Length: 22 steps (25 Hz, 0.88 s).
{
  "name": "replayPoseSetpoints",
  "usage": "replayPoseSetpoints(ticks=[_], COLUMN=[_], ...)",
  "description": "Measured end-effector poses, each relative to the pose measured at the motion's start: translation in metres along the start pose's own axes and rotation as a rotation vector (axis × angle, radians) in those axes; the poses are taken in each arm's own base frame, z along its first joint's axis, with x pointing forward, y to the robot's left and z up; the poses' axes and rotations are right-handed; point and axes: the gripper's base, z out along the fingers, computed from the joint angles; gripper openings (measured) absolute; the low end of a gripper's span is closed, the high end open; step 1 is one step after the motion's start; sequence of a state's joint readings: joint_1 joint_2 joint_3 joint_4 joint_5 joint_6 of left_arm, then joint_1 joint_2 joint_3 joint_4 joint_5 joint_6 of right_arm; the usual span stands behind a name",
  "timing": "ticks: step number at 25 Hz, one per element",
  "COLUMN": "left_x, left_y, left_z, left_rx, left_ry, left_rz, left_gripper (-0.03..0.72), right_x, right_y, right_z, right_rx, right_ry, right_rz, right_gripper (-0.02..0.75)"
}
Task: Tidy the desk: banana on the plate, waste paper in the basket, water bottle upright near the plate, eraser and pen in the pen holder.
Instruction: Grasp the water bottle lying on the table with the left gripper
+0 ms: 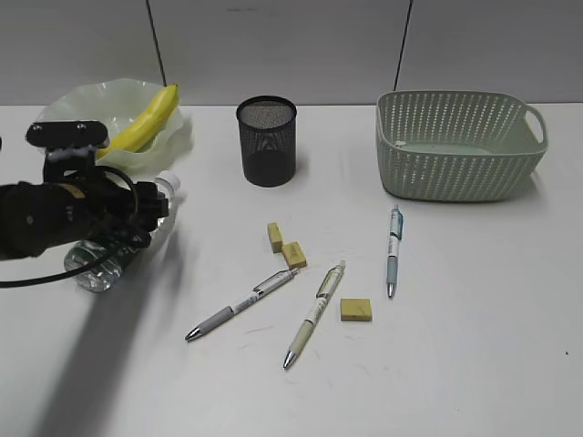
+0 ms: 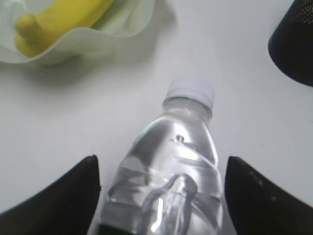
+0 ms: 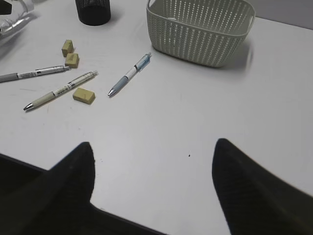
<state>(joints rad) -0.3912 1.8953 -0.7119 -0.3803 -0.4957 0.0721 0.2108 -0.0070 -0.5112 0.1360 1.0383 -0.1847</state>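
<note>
A pale grey wall (image 1: 301, 45) is running behind the far edge of the white tabletop (image 1: 474, 346), which is taking up most of what I can see. Thin dark seams (image 1: 157, 41) are splitting the wall into panels, slanting a little as they are dropping to the table edge. Soft, even light is falling from above and casting faint shadows across the surface. A broad grey shadow (image 1: 100, 364) is stretching over the near left part of the tabletop. The floor and any windows are staying out of sight.
</note>
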Motion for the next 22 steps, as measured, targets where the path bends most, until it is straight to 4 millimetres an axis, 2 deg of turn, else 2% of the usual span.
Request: replayPoseSetpoints(ticks=[2,6,9,15,22], left_x=[-0.01,-0.033,-0.053,-0.084,-0.083], left_y=[0.0,0.016,0.021,0.011,0.005], left_z=[0.006,0.016,0.019,0.022,0.045], left_rx=[0.009,0.009,0.03,0.073,0.073], left_ry=[0.071,0.163,0.23,0.391,0.652], left_rz=[-0.012,-0.023,0.052,0.081,0.015], left_gripper=[0.594,0.594,0.593,0.592,0.592], right_x=[0.0,0.0,0.0,0.0,0.0], right_y=[0.0,0.0,0.0,0.0,0.0], right_z=[0.0,0.0,0.0,0.0,0.0], right_rx=[0.0,0.0,0.0,0.0,0.0], right_ry=[0.0,0.0,0.0,0.0,0.0], right_rz=[0.0,0.0,0.0,0.0,0.0], right_gripper=[0.588,0.588,0.588,0.588,0.588])
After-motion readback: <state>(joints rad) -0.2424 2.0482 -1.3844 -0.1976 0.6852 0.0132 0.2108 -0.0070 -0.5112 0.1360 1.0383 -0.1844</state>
